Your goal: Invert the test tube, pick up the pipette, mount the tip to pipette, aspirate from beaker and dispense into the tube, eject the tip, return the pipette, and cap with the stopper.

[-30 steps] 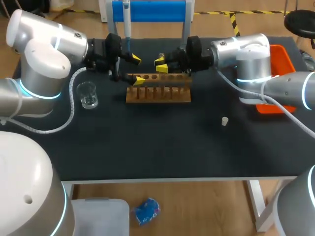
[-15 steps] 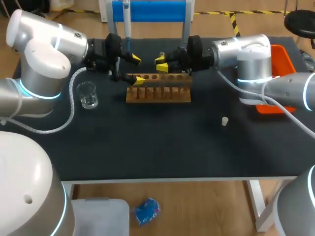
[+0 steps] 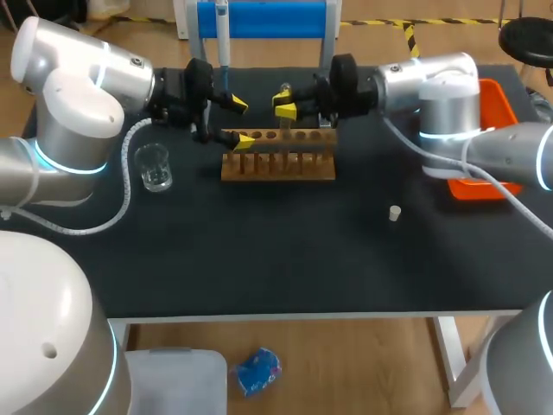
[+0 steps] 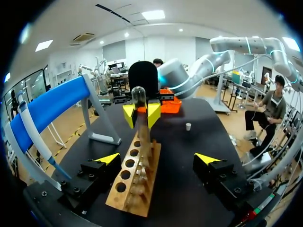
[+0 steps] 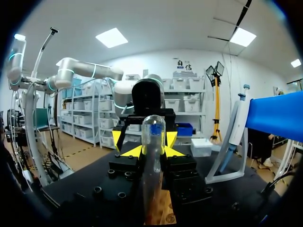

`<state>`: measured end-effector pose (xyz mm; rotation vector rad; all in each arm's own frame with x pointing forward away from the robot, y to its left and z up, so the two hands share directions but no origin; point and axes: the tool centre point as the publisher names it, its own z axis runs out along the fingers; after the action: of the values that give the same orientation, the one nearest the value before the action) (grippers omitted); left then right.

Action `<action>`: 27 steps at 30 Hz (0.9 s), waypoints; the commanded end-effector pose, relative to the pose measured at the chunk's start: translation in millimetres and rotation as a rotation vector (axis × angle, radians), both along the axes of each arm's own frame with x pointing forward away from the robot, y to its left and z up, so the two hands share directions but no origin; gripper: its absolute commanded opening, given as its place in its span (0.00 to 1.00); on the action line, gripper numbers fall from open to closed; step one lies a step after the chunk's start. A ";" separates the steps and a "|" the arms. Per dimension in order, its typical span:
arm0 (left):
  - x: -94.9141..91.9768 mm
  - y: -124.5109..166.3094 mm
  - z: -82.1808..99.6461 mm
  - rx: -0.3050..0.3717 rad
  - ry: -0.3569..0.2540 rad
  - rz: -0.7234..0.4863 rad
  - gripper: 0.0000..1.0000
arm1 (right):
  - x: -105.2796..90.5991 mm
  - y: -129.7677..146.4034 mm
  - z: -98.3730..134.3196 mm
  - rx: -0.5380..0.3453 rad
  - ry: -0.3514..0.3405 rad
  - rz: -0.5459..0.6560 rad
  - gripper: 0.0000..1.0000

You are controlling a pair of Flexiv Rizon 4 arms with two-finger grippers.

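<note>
Test tube (image 3: 283, 92) stands upright over the wooden rack (image 3: 285, 166) in the head view, clamped in my right end effector (image 3: 289, 105); my left end effector (image 3: 241, 122) straddles the rack's left end, open and empty. From the left wrist it is dead ahead, rounded end up. The right wrist shows it gripped dead centre, so I'd flip with that arm.

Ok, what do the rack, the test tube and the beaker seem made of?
Rack: apparently bare wood, tan and matte. Test tube: clear glass or plastic, see-through with glossy highlights. Beaker: likewise transparent, glass or plastic; can't tell which.
</note>
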<state>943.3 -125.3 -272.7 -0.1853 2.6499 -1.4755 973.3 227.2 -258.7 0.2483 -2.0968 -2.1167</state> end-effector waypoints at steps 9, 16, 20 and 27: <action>0.8 0.0 0.5 0.003 0.003 -0.002 1.00 | -3.3 -3.3 26.2 0.004 -0.027 -0.007 0.00; 0.8 0.0 0.5 0.003 0.003 -0.002 1.00 | -6.3 -2.7 40.5 0.007 -0.038 -0.004 0.00; 0.8 0.0 0.5 0.003 0.003 -0.002 1.00 | -11.4 -2.0 53.6 0.008 -0.043 0.000 0.00; -5.0 -1.0 22.7 -0.019 -0.294 -0.034 1.00 | -17.9 -11.7 76.7 0.014 0.011 -0.004 0.00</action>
<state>951.4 -128.6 -255.3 -0.0296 2.5580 -1.4394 963.2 223.3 -191.9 0.2583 -2.0695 -2.1366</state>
